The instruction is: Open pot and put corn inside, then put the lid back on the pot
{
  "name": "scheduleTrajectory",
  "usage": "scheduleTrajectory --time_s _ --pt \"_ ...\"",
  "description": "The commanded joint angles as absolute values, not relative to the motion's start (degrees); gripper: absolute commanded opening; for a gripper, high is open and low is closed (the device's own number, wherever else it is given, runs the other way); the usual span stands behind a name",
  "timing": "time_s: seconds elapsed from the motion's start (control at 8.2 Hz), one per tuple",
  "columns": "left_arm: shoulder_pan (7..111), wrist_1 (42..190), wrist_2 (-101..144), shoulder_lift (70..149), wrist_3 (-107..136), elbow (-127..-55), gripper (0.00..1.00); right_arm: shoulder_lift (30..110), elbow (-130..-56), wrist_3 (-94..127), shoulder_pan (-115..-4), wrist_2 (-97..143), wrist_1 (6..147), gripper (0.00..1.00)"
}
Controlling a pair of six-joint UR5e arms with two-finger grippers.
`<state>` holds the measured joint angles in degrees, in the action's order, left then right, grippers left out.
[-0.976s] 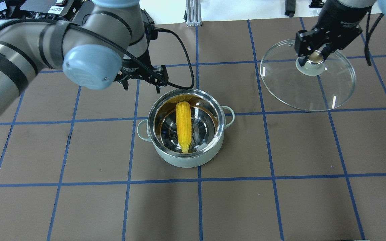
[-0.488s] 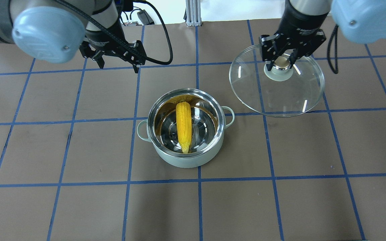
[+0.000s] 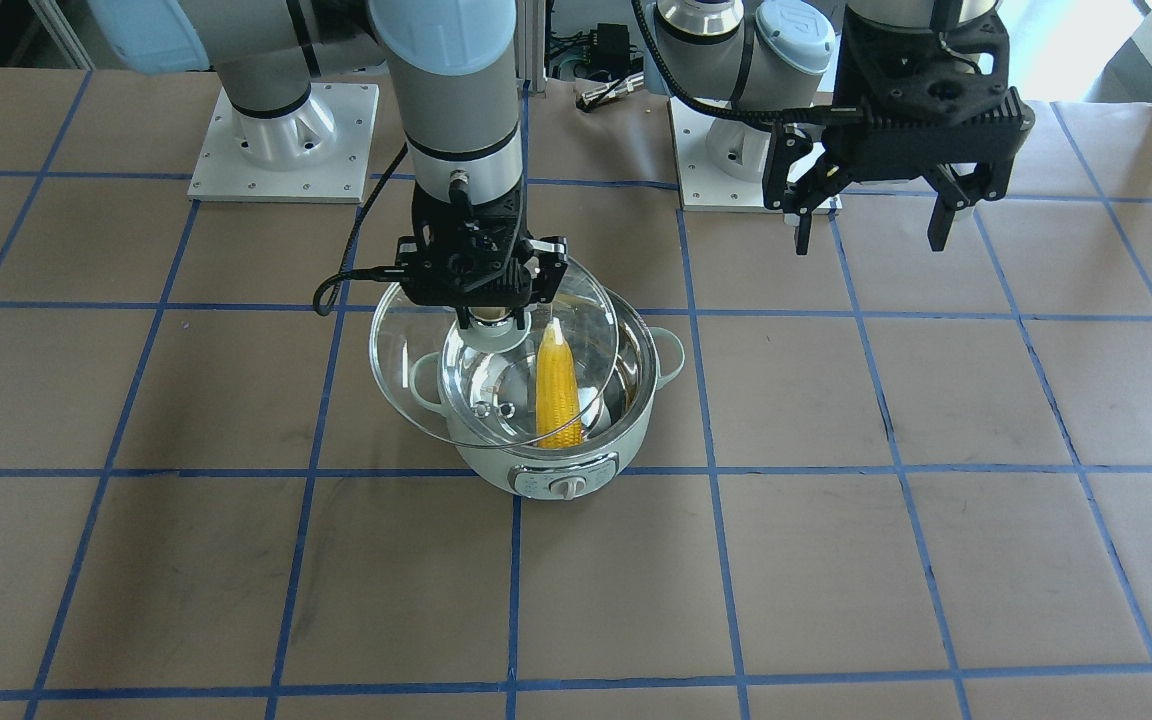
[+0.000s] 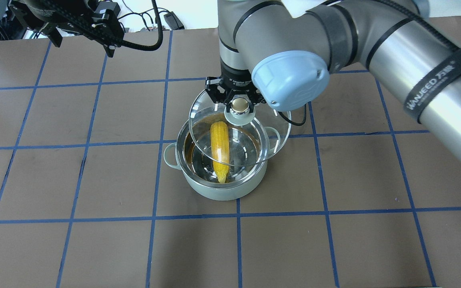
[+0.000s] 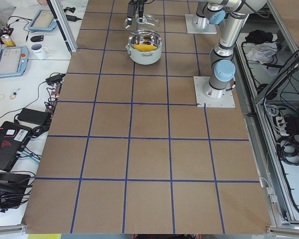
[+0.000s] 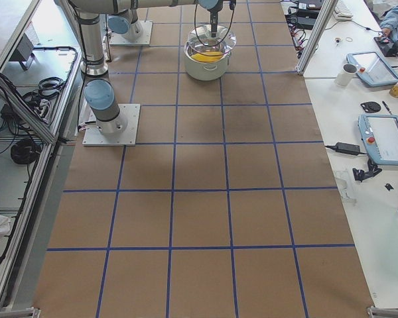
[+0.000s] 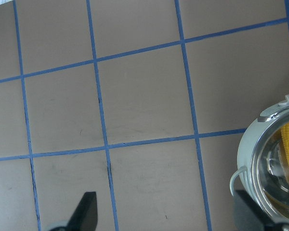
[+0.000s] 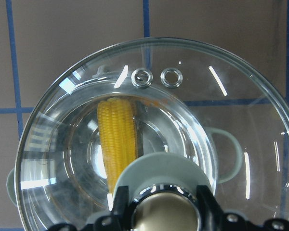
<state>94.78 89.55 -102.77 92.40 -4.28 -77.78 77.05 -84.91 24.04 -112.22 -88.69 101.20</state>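
The mint-green pot (image 4: 222,190) stands open mid-table with the yellow corn (image 4: 219,148) lying inside; both also show in the front view, the pot (image 3: 576,455) and the corn (image 3: 558,395). My right gripper (image 4: 238,105) is shut on the beige knob of the glass lid (image 4: 254,140). It holds the lid above the pot, offset toward the robot's right and back. In the right wrist view the corn (image 8: 116,139) shows through the lid (image 8: 231,120). My left gripper (image 4: 83,48) is open and empty, raised at the back left, apart from the pot.
The brown table (image 4: 334,240) has a blue tape grid. The arm bases (image 3: 281,150) are bolted at the robot's side. My right arm's forearm (image 4: 414,72) crosses above the table's right half. The left wrist view shows the pot's rim (image 7: 253,159) at its right edge.
My right gripper has carried the lid left from the back right to above the pot. My left arm has drawn back and left, away from the pot, still open.
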Motion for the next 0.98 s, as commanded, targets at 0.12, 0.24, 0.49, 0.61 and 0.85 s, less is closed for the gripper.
scheduleTrajectory --time_s 0.12,0.24,0.49,0.61,0.85 --pt "94.66 89.13 -102.66 91.85 -4.39 -77.78 1.0 73.93 -86.31 33.38 -117.5 -88.86 106.41 0.0" --pt "94.66 89.21 -103.0 91.76 -4.39 -78.48 1.0 73.31 -86.48 35.31 -117.6 -88.86 107.04 0.0" --pt "94.31 89.65 -103.1 91.58 -4.31 -78.75 1.0 72.51 -87.62 35.16 -117.6 -88.86 109.33 0.0" --pt "93.7 89.47 -103.01 91.84 -4.31 -79.1 1.0 72.51 -88.15 35.16 -117.6 -88.94 109.51 0.0" --pt "90.89 88.51 -102.4 92.11 -4.04 -80.77 1.0 72.33 -89.12 35.16 -117.6 -88.77 110.04 0.0"
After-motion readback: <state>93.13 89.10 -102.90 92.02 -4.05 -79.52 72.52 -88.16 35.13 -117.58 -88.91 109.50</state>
